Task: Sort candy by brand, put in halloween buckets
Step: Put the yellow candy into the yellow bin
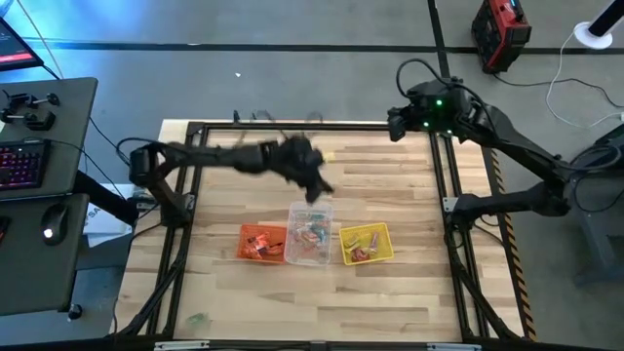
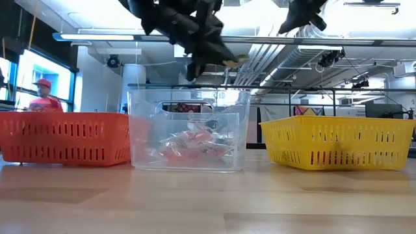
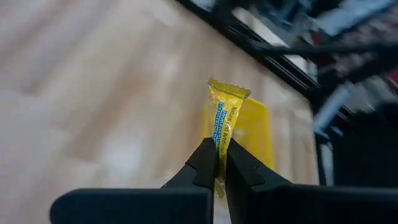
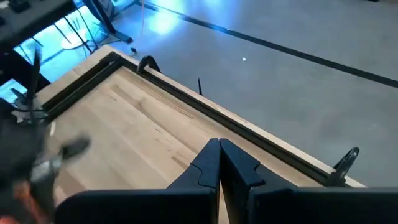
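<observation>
Yellow-wrapped candy in left tool

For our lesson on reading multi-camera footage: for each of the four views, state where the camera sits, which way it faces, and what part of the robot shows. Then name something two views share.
High view: overhead, facing down at a slant; both arms, orange bucket, clear bucket, yellow bucket.
Low view: table height, facing level across; the arms enter from above.
Left wrist view: on the left arm; left gripper pinching a yellow candy.
Right wrist view: on the right arm; right gripper shut above the table.
Shared: high and low views show all three buckets.
</observation>
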Motion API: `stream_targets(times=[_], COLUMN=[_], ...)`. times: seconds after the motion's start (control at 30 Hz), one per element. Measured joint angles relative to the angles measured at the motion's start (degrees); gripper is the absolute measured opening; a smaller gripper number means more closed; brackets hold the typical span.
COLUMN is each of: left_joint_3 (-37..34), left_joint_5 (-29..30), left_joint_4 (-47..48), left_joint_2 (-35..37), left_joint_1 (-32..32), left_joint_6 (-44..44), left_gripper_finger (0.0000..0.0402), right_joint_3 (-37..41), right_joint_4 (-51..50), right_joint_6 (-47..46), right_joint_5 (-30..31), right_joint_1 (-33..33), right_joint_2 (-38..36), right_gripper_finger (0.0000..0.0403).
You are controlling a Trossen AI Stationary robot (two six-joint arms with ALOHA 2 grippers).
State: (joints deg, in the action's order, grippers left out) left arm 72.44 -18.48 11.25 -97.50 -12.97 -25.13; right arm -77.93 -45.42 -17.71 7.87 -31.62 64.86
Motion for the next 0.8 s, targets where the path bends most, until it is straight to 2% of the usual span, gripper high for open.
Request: stream_targets(times=[0.13,0.33,0.5,0.63,0.8], left_joint_3=[-2.0,5.4,12.0,15.5,17.9], left_joint_5=[0.5,-1.3,-2.7,4.0,10.2], left_joint_4=[-9.5,-8.9,-9.5,-9.1,-8.4], left_joint_2=[-3.1,-13.6,-20.7,-24.9,-26.6], left_joint_1=[6.8,10.1,14.3,17.4,17.8], left_joint_6=[1.3,6.2,7.6,6.1,5.3], left_gripper_finger=[0.0000,0.0000,0.0001,0.0017,0.0061], right_joint_3=[0.0,0.0,0.0,0.0,0.0], right_joint_4=[-0.3,-0.4,-1.0,-2.5,-4.4], right_joint_6=[-0.4,-5.1,-7.0,-8.4,-10.6], right_joint_5=[-2.7,-3.9,0.8,3.1,3.3], right_joint_1=[0.7,4.2,7.6,9.0,9.6], right_joint_2=[-0.6,-0.3,-0.3,-0.3,-0.3], right_gripper_finger=[0.0000,0.0000,0.0000,0.0000,0.0000])
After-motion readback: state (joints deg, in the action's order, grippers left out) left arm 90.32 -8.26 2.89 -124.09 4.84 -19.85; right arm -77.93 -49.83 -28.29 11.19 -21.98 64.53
